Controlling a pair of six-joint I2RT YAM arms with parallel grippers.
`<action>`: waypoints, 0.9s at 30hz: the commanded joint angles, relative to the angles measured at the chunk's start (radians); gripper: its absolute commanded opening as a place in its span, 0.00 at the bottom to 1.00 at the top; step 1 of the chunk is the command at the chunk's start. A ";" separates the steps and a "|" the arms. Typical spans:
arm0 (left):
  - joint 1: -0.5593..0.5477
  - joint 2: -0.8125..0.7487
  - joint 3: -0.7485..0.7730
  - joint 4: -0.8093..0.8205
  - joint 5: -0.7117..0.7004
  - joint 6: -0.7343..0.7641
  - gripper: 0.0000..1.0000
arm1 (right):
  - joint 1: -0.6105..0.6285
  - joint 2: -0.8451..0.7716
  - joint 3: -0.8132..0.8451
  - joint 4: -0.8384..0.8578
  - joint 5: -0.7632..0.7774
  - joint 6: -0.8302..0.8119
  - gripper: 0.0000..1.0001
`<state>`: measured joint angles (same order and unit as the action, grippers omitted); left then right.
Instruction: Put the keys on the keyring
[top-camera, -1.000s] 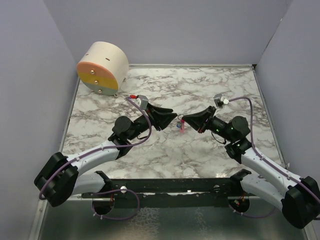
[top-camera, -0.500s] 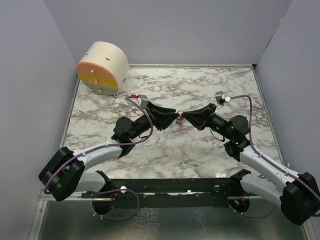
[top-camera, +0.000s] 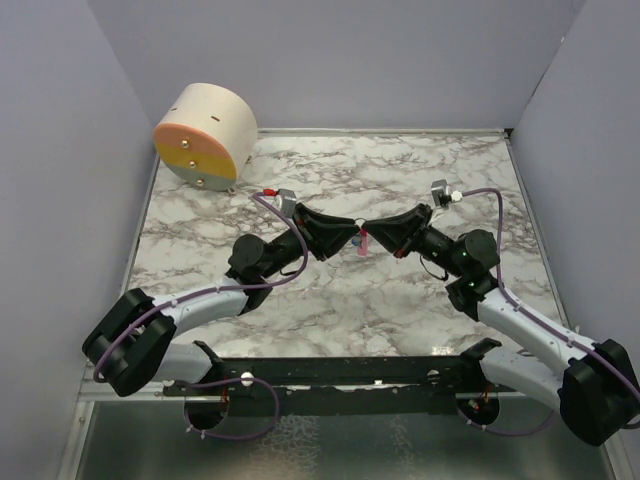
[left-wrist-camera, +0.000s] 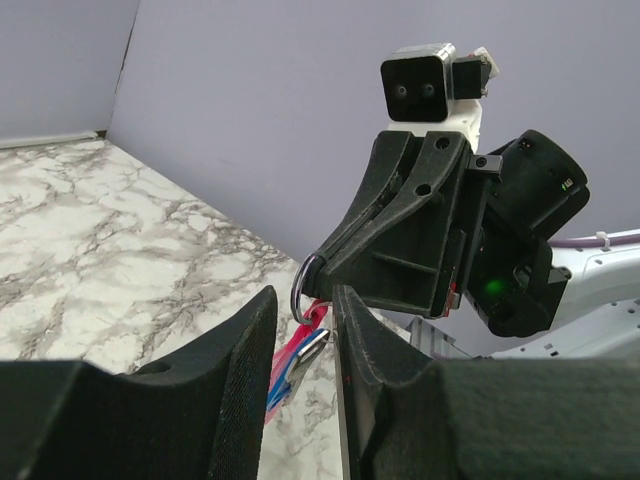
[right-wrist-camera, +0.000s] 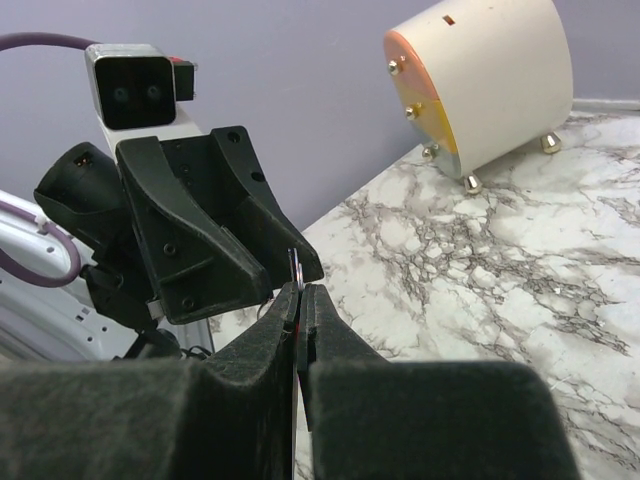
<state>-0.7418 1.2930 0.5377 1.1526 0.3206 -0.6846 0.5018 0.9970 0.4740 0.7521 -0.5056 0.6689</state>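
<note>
My right gripper (top-camera: 371, 238) is shut on the thin metal keyring (left-wrist-camera: 305, 286) and holds it above the table's middle. The ring shows edge-on above the right fingertips in the right wrist view (right-wrist-camera: 298, 266). The pink key (left-wrist-camera: 291, 345) and the blue tag (left-wrist-camera: 283, 384) hang below the ring. In the top view the key (top-camera: 364, 244) shows between the two grippers. My left gripper (left-wrist-camera: 305, 300) is open, tip to tip with the right one, and its jaws straddle the hanging key and tag. The tag's metal edge lies close to the right-hand finger; I cannot tell if it touches.
A cream wooden drum (top-camera: 205, 135) with an orange and yellow face stands on small feet at the back left corner, also in the right wrist view (right-wrist-camera: 480, 85). Purple walls close in the marble table (top-camera: 450, 180) on three sides.
My two grippers moved only a little. They now meet tip to tip, with the hanging key inside the left jaws.
</note>
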 joint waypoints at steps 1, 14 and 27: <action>-0.005 0.025 0.002 0.092 0.040 -0.019 0.30 | -0.006 0.006 0.034 0.060 0.002 0.012 0.01; -0.005 0.067 -0.010 0.195 0.058 -0.061 0.09 | -0.005 0.025 0.015 0.111 0.002 0.043 0.01; -0.010 0.013 -0.011 0.071 -0.011 -0.070 0.00 | -0.005 -0.044 0.041 -0.066 0.082 -0.036 0.24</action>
<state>-0.7422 1.3533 0.5278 1.2957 0.3481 -0.7540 0.5018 1.0107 0.4801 0.7803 -0.4923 0.6933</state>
